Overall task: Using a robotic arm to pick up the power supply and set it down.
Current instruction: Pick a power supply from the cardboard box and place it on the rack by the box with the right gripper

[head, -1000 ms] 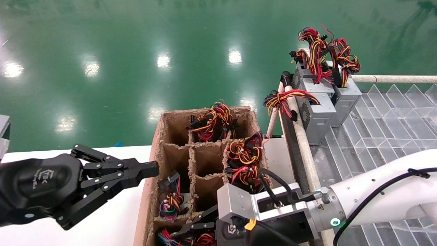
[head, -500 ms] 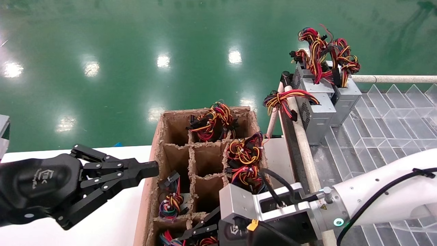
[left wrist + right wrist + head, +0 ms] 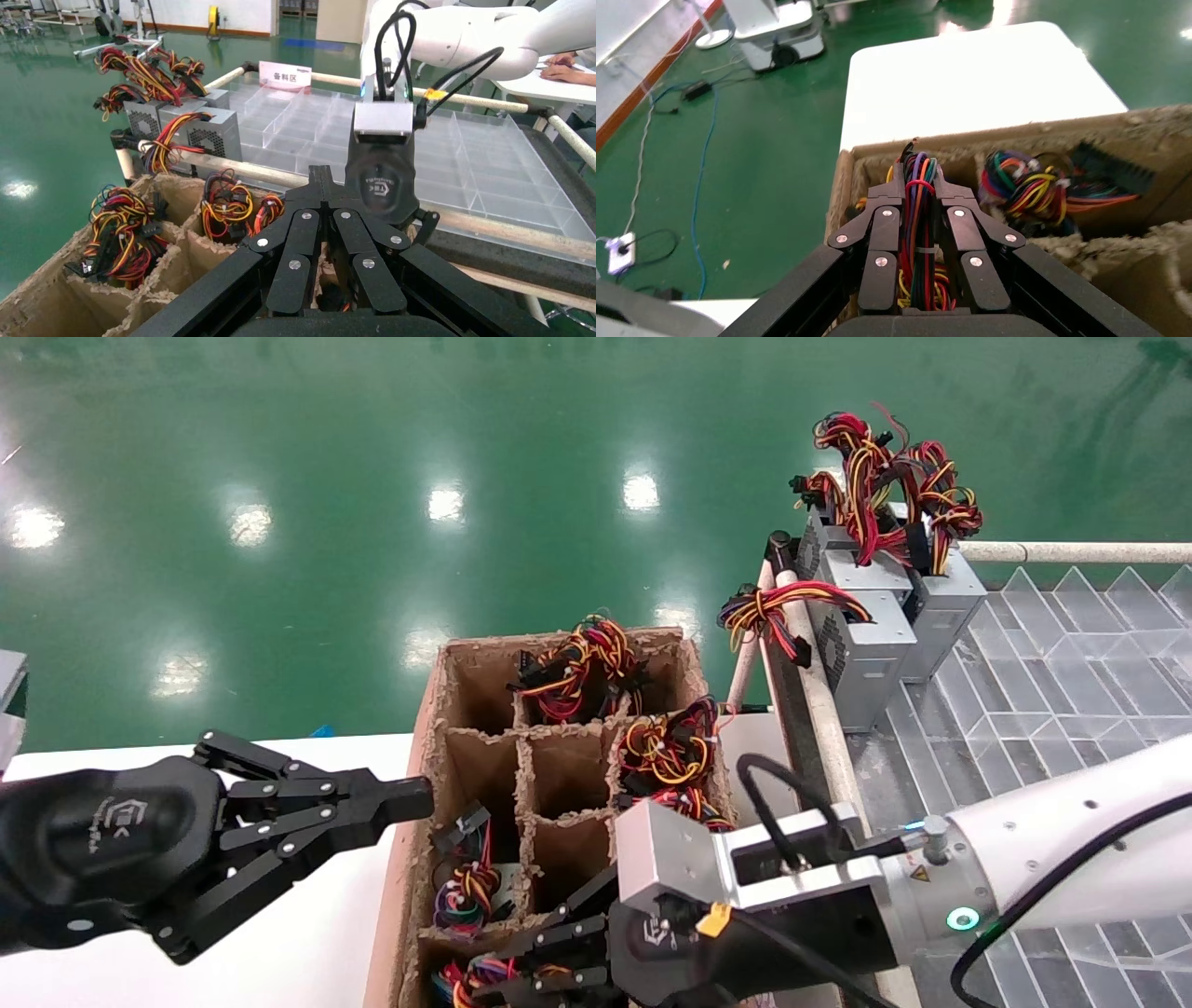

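My right gripper (image 3: pixel 489 980), on the white robotic arm with the silver wrist block (image 3: pixel 666 864), reaches into the near-left cell of the cardboard box (image 3: pixel 438 684). In the right wrist view the right gripper (image 3: pixel 919 186) is shut on a tied bundle of red, orange, purple and black wires (image 3: pixel 917 232) rising from that cell. The power supply's grey body is hidden below in the cell. My all-black left gripper (image 3: pixel 414 798) hangs shut over the white table, its tip just outside the box's left wall.
Other cells hold wire bundles (image 3: pixel 577 672) (image 3: pixel 666 752) (image 3: pixel 466 891). Three grey power supplies (image 3: pixel 866 649) with wires stand on the clear-divider rack (image 3: pixel 1052 691) to the right, behind a padded rail (image 3: pixel 819 710). Green floor lies beyond.
The right wrist block has risen and shifted right, and the gripper's fingers with the wires show higher at the box's near edge. The left arm has not moved.
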